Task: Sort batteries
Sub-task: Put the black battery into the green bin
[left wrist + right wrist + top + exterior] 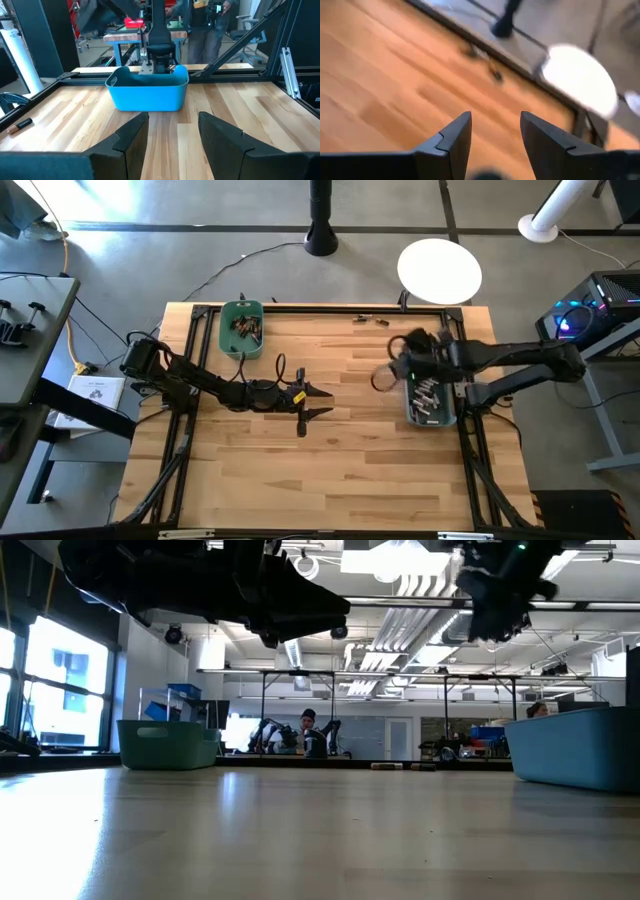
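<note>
A green bin (241,328) at the far left holds copper-brown batteries (244,326). A blue-grey bin (430,400) at the right edge holds silvery batteries (424,393). A few loose batteries (368,319) lie on the wood by the far edge, also seen as loose batteries (490,65) in the right wrist view. My left gripper (318,402) hovers open over the table's middle, pointing at the blue-grey bin (148,92). My right gripper (495,131) is open and raised, beside the blue-grey bin's left side, with nothing between its fingers.
A black frame rail (330,307) runs round the table top. One loose battery (17,125) lies on the wood off to the side of my left gripper. A white round disc (440,270) stands beyond the far edge. Bare wood (330,470) fills the near half.
</note>
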Controlling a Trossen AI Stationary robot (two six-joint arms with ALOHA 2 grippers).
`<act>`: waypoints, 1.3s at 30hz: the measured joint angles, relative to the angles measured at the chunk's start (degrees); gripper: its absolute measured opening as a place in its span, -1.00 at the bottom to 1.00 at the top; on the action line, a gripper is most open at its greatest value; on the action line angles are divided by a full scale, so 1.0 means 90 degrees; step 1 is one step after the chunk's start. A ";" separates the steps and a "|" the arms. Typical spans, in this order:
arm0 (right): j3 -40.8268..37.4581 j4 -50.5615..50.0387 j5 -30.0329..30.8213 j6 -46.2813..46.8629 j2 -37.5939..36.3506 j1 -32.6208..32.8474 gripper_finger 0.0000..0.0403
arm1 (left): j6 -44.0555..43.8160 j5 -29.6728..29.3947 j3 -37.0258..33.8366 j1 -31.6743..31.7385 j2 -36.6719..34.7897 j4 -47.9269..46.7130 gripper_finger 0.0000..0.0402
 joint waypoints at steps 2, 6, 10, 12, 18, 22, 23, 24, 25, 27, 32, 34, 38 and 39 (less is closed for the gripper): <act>0.0141 0.0840 -0.0286 -0.1077 0.0002 -0.0469 -0.19 | 0.0000 0.0000 0.0000 0.0000 0.0000 0.0000 -0.16; 0.0019 0.2666 -0.1849 -0.3205 0.0113 -0.1864 -0.19 | 0.0002 0.0000 0.0000 0.0000 0.0000 0.0000 -0.16; -0.0071 0.3538 -0.3674 -0.3992 0.0839 -0.3379 -0.18 | 0.0004 0.0000 0.0000 -0.0022 0.0000 -0.0051 -0.16; -0.0071 0.3723 -0.4439 -0.4229 0.1391 -0.4009 -0.13 | 0.0006 0.0001 0.0000 -0.0047 0.0000 -0.0068 -0.16; 0.0405 0.3833 -0.5052 -0.5088 0.3159 -0.5318 0.10 | 0.0006 0.0002 0.0000 -0.0085 0.0000 -0.0229 -0.16; 0.0994 0.3648 -0.5047 -0.5327 0.4041 -0.5816 0.18 | 0.0000 0.0000 0.0000 -0.0083 0.0000 -0.0277 -0.16; 0.1135 0.3535 -0.5057 -0.5397 0.4209 -0.5881 0.18 | -0.0002 0.0000 0.0000 -0.0083 0.0000 -0.0277 -0.16; 0.1278 0.3448 -0.5108 -0.5468 0.4366 -0.5920 0.18 | -0.0002 0.0000 0.0000 -0.0083 0.0000 -0.0277 -0.16; 0.1402 0.3373 -0.5165 -0.5559 0.4505 -0.5937 0.18 | -0.0003 0.0000 0.0000 -0.0083 0.0000 -0.0285 -0.16; 0.1592 0.3187 -0.5241 -0.5759 0.4737 -0.5933 0.16 | -0.0011 0.0000 0.0000 -0.0083 0.0000 -0.0325 -0.16; 0.1756 0.3044 -0.5273 -0.5932 0.5117 -0.5862 0.06 | -0.0107 0.0000 0.0000 -0.0083 0.0000 -0.0343 -0.16; 0.1760 0.2921 -0.5301 -0.5933 0.5214 -0.5831 -0.01 | -0.0112 0.0000 0.0000 -0.0083 0.0000 -0.0342 -0.16; 0.1772 0.2618 -0.5427 -0.6046 0.5322 -0.5761 -0.22 | -0.0155 0.0000 0.0000 -0.0083 0.0000 -0.0343 -0.16; 0.1778 0.2581 -0.5419 -0.6091 0.5333 -0.5730 -0.29 | -0.0155 0.0000 0.0000 -0.0083 0.0000 -0.0342 -0.16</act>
